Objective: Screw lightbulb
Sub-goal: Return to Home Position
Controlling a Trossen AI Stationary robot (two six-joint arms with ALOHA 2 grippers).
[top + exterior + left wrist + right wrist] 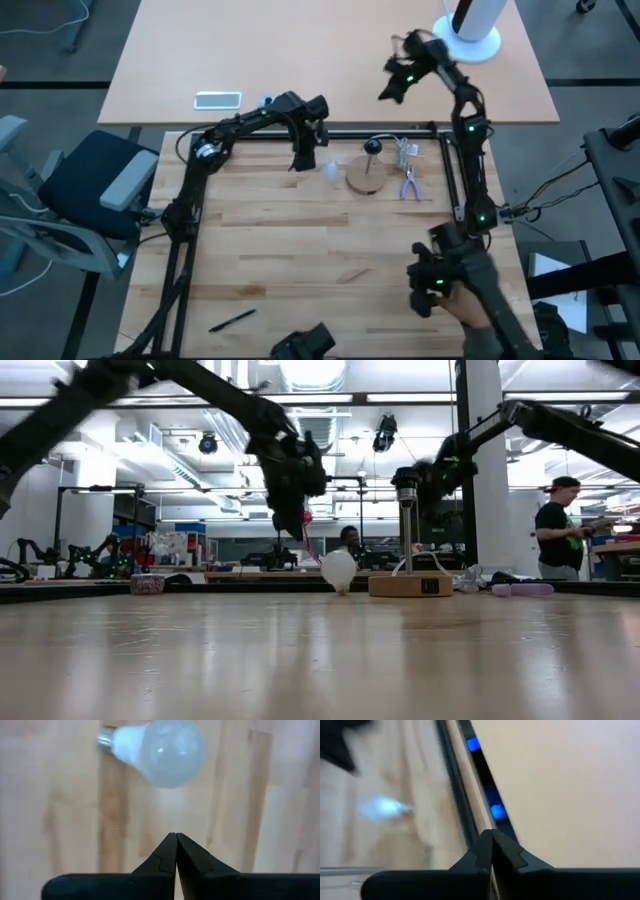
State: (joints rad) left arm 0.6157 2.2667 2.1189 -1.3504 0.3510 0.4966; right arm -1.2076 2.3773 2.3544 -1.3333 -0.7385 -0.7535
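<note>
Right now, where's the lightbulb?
In the high view the lightbulb lies loose on the table, just left of the wooden disc, right of the shut left gripper, untouched.

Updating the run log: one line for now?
lightbulb on table, free | left gripper shut, raised beside it | right gripper shut, far edge

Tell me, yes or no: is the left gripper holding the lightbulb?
No: the left gripper is shut on nothing, and the lightbulb lies on the table beyond it.
</note>
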